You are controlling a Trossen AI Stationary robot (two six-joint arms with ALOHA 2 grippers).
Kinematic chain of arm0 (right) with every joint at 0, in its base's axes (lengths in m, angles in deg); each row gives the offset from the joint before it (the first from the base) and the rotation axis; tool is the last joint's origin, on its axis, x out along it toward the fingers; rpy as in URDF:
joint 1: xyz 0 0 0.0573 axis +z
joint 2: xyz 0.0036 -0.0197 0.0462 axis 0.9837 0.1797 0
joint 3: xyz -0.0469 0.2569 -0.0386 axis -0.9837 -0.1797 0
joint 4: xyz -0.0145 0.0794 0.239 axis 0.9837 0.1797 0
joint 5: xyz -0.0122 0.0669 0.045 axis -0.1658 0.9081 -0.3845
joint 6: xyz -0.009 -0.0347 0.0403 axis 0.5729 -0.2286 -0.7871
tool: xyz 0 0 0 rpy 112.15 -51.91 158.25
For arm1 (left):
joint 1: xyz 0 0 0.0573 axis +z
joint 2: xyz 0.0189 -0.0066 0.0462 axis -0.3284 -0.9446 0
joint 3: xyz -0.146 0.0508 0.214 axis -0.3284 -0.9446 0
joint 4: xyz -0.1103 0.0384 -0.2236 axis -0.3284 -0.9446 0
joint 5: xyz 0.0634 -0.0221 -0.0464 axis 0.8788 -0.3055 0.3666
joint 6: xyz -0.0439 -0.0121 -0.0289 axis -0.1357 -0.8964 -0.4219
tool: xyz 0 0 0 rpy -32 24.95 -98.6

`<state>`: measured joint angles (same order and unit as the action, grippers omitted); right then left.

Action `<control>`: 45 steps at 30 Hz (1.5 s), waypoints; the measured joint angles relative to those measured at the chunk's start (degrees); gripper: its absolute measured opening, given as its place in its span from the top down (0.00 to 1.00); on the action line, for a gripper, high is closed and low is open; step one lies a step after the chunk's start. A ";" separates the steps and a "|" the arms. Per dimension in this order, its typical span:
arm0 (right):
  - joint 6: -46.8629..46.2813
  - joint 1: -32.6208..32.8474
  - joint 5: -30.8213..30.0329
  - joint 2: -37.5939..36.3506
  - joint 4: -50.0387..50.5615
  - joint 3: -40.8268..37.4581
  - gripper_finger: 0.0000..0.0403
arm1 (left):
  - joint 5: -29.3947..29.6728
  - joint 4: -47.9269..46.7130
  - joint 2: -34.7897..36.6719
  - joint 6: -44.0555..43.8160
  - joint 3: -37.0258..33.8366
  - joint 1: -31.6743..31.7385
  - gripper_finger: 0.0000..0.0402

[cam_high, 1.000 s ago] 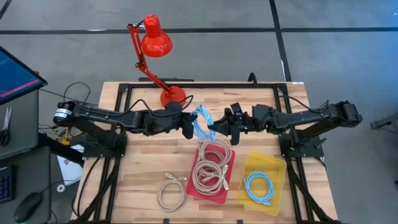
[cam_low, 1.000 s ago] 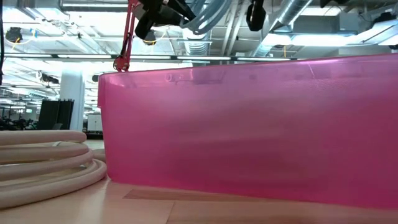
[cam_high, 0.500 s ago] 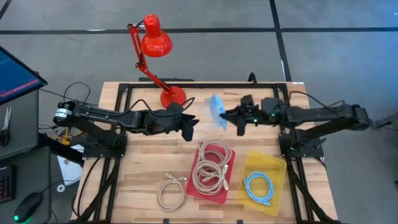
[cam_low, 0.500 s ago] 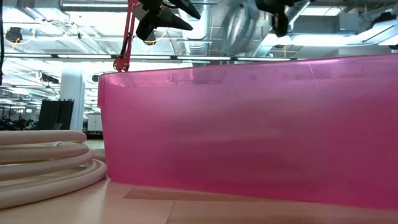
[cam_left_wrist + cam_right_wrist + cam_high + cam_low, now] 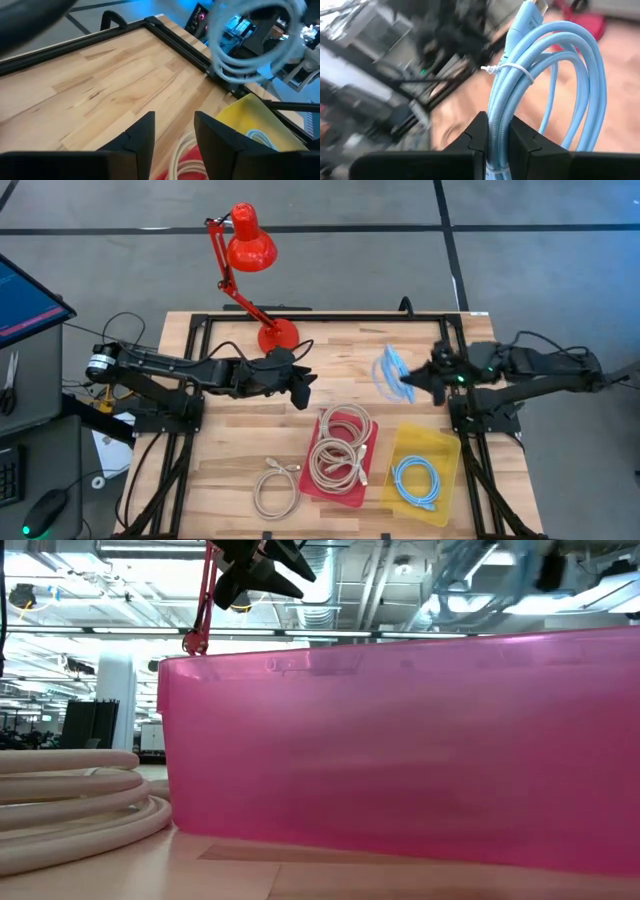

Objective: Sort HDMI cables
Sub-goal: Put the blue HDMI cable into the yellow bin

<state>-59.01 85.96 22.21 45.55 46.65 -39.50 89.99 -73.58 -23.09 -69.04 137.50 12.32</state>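
My right gripper (image 5: 415,380) is shut on a light blue cable coil (image 5: 390,372), held in the air beyond the far edge of the yellow tray (image 5: 447,450). That coil also shows in the left wrist view (image 5: 250,45) and as a blur in the low view (image 5: 470,570). My left gripper (image 5: 305,385) hovers open and empty over the table's middle, beyond the red tray (image 5: 372,442). Beige coils (image 5: 340,445) lie flat in the red tray. A second blue coil (image 5: 415,480) lies in the yellow tray. One beige coil (image 5: 275,485) lies flat on the table. My right gripper pinches the bundled strands of the blue coil's ring (image 5: 497,120) between its two fingers (image 5: 476,137). The fingers come in roughly level from the table's right. The coil is lifted clear and stands on edge past the fingertips, with a white tie (image 5: 512,70) around its strands.
A red desk lamp (image 5: 250,250) stands at the table's far edge, behind my left arm. A black frame (image 5: 180,42) runs round the tabletop. Bare wood (image 5: 225,440) shows on the left half. The red tray's wall (image 5: 400,750) fills the low view, beside the beige coil (image 5: 70,800).
My right gripper has carried the blue coil away from my left gripper at the table's middle toward the table's right, and the coil now hangs beyond the yellow tray. My left gripper has stayed about where it was.
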 joint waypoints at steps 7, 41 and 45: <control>-11.76 14.25 -6.20 -1.14 9.01 0.00 0.93 | 0.07 -0.05 0.00 -0.03 0.00 0.00 0.68; -52.42 48.37 -4.90 19.55 28.81 0.00 0.93 | 0.20 -0.80 0.00 -0.05 0.00 0.17 0.69; -51.96 48.43 -4.01 23.86 28.48 0.00 0.93 | 0.21 -0.80 0.00 -0.04 0.00 0.17 0.69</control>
<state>-110.98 134.39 18.20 69.41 75.13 -39.50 90.20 -74.38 -23.09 -69.08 137.50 12.49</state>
